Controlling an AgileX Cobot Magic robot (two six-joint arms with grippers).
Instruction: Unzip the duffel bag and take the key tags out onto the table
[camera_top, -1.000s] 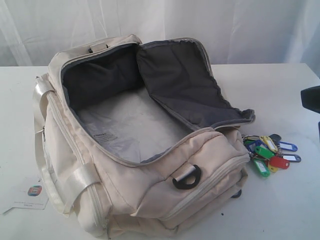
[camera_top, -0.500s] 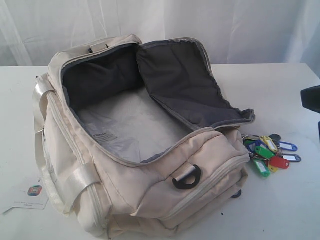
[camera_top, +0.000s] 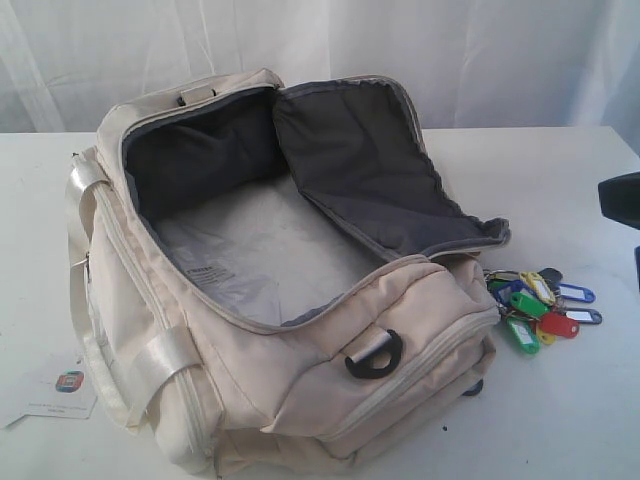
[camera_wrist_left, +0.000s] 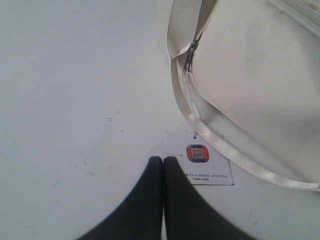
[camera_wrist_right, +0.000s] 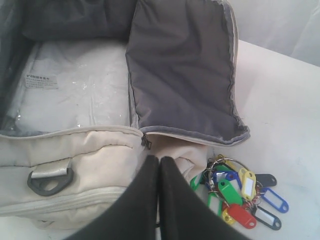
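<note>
Left gripper (camera_wrist_left: 163, 161) is nearly shut, over the table (camera_wrist_left: 65, 100) by a paper card (camera_wrist_left: 202, 162). The bag (camera_top: 250, 385) sits mid-table, zip open, flap thrown back, grey lining showing. Key tags (camera_top: 540, 305) lie on the table just beside its right end. Right gripper (camera_wrist_right: 159, 161) is closed tight near them, holding nothing.

duffel bag (camera_top: 300, 380): bottom edge cut off by the exterior frame. right arm (camera_top: 622, 198) is just a dark sliver at that frame's edge. card (camera_wrist_left: 207, 162): one corner hidden behind left end effector (camera_wrist_left: 163, 161), small print unreadable in exterior view. key tags (camera_wrist_right: 240, 192): near side hidden behind right end effector (camera_wrist_right: 159, 161), tags overlap, count unclear, labels too small to read.
</note>
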